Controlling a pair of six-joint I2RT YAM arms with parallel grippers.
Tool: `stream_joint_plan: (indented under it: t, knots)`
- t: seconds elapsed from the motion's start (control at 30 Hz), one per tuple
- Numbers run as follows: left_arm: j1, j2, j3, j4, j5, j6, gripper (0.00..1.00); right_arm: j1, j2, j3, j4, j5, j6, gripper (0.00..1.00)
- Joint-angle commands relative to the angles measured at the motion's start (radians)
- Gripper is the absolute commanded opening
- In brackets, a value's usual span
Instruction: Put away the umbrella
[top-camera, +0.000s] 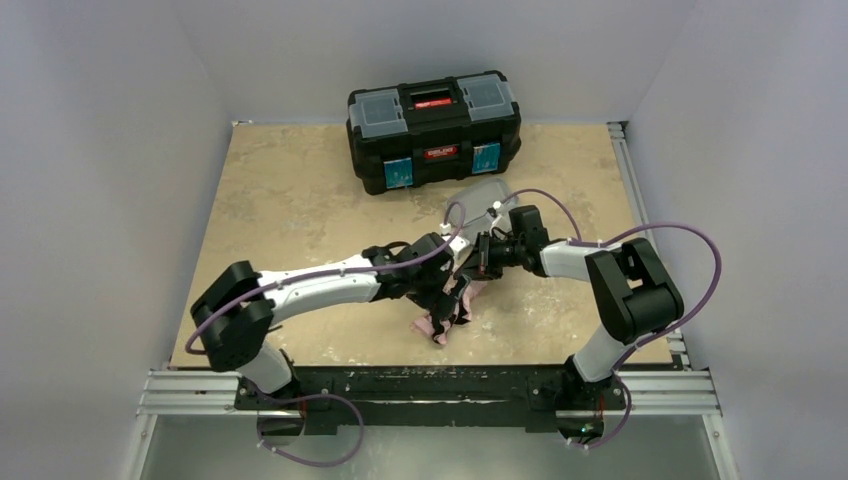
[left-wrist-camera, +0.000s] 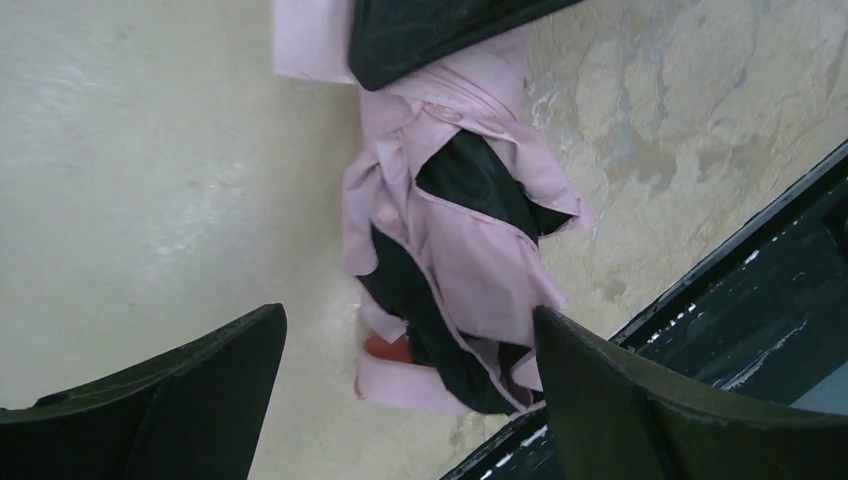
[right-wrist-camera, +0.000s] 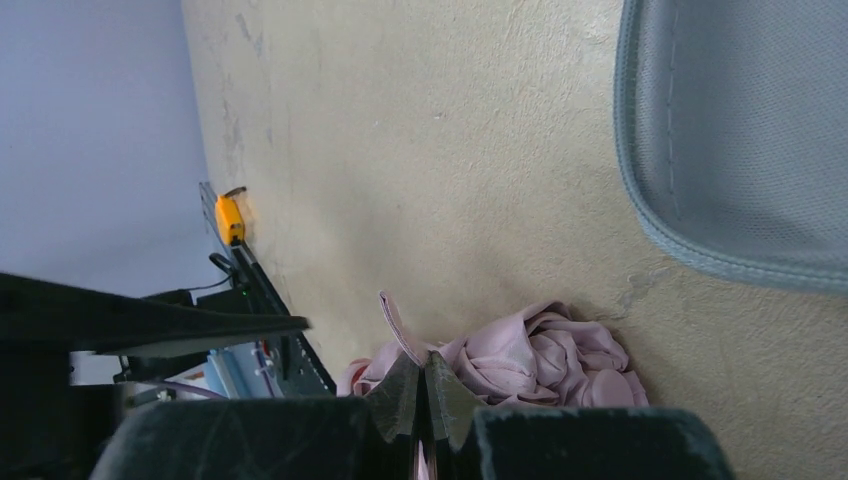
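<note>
The umbrella (top-camera: 447, 318) lies collapsed on the tan surface (top-camera: 290, 200), near its front edge and roughly midway between the two arm bases. It is a crumpled bundle of pale pink fabric with black folds and ribs showing through. The left wrist view looks straight down on it: the bundle runs lengthways between the left gripper's (left-wrist-camera: 407, 330) two dark fingers (left-wrist-camera: 170, 400). Those jaws stand wide, one on each side of the fabric and clear of it, gripping nothing. A black rail (left-wrist-camera: 760, 290) at the near edge of the surface runs just beside the bundle's lower end. The right gripper (right-wrist-camera: 420, 395) sits low at the far end of the umbrella with its jaws pressed together. A thin pink strip of the umbrella, apparently the wrist strap, comes up from between them, so they look pinched on it. Bunched pink fabric rests on the surface just beyond the right fingertips. A grey mesh-textured case (right-wrist-camera: 740, 130) lies on the surface behind the right gripper, apart from the umbrella. Farther back, a black toolbox (top-camera: 432, 128) with red labels and clear lid compartments stands closed.
</note>
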Motion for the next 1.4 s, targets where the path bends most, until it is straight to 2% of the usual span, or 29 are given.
stream_joint_plan:
  t: [0.0,0.13,0.2,0.27,0.33,0.37,0.47,0.63,0.73,0.83,0.97,1.13,1.37]
  knots:
    - [0.005,0.108,-0.031,0.173,0.210,-0.042,0.93,-0.008,0.044,-0.052,-0.085,0.258,-0.091,0.00]
    - [0.010,0.217,-0.035,0.222,0.206,-0.061,0.86,-0.008,0.044,-0.050,-0.085,0.251,-0.094,0.00]
    - [0.010,0.259,-0.044,0.248,0.208,-0.069,0.74,-0.009,0.044,-0.050,-0.086,0.247,-0.094,0.00]
    - [0.010,0.291,-0.062,0.273,0.196,-0.074,0.44,-0.008,0.040,-0.051,-0.079,0.232,-0.096,0.00]
    - [0.007,0.296,-0.067,0.270,0.156,-0.071,0.07,-0.008,0.030,-0.054,-0.070,0.212,-0.094,0.00]
    - [0.002,0.289,-0.070,0.257,0.129,-0.066,0.00,-0.008,0.021,-0.056,-0.060,0.195,-0.090,0.00]
    - [-0.040,0.251,-0.058,0.178,-0.028,-0.028,0.00,-0.008,-0.013,-0.055,-0.037,0.146,-0.077,0.00]
    - [-0.146,0.219,0.031,-0.032,-0.385,0.023,0.00,0.002,-0.053,-0.004,-0.034,0.049,-0.067,0.00]
    - [-0.210,0.232,0.090,-0.155,-0.600,0.034,0.00,0.043,-0.056,0.060,-0.036,0.010,-0.059,0.00]
    - [-0.250,0.277,0.135,-0.254,-0.750,0.021,0.00,0.106,-0.033,0.130,-0.035,-0.008,-0.063,0.00]
    - [-0.282,0.383,0.156,-0.336,-0.827,-0.040,0.00,0.141,0.016,0.179,0.009,-0.035,-0.072,0.00]
    - [-0.348,0.511,0.170,-0.369,-0.826,-0.137,0.00,0.145,0.090,0.217,0.024,-0.068,-0.105,0.00]
    - [-0.397,0.642,0.266,-0.433,-0.846,-0.140,0.00,0.189,0.166,0.273,-0.027,-0.033,-0.126,0.00]
